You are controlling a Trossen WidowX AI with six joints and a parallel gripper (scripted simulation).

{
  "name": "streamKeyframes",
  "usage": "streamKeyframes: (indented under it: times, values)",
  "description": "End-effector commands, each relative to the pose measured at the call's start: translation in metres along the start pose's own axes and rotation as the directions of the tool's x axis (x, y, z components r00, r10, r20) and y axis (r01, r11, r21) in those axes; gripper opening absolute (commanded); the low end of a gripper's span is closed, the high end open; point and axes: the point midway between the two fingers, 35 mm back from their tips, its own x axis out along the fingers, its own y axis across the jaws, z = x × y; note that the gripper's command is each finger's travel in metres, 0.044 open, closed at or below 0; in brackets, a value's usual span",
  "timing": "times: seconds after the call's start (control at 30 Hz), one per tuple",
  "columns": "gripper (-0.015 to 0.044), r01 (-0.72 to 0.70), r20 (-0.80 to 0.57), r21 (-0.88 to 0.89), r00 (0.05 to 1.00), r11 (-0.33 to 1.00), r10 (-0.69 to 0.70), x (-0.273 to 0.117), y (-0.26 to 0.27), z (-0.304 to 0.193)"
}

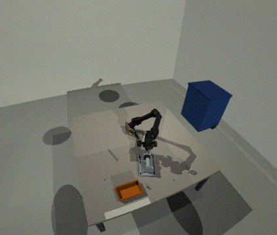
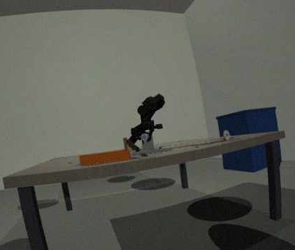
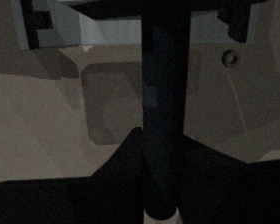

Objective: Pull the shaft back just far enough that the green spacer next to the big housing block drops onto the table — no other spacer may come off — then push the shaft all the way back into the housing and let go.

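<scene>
My gripper is shut on the shaft, at the rear end of the grey fixture. In the wrist view the shaft is a dark, straight rod between the fingertips, running up to the fixture. The pale housing block stands in the fixture. Faint green shows beside the pale cylindrical part in the top view; whether the green spacer is on the shaft or lying loose is too small to tell. The other spacers cannot be made out.
An orange bin stands near the table's front edge. A thin grey rod lies left of the fixture. A small dark ring lies beside the fixture. A white disc stands toward the right. A blue container is beyond the table.
</scene>
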Motion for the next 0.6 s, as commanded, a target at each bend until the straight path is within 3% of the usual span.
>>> streamKeyframes:
  times: [0.0, 0.57]
  values:
    - [0.0000, 0.001, 0.007, -0.006, 1.000, 1.000, -0.001, -0.0015, -0.0001, 0.0035]
    - [0.0000, 0.001, 0.007, -0.006, 1.000, 1.000, -0.001, -0.0016, 0.0001, 0.0100]
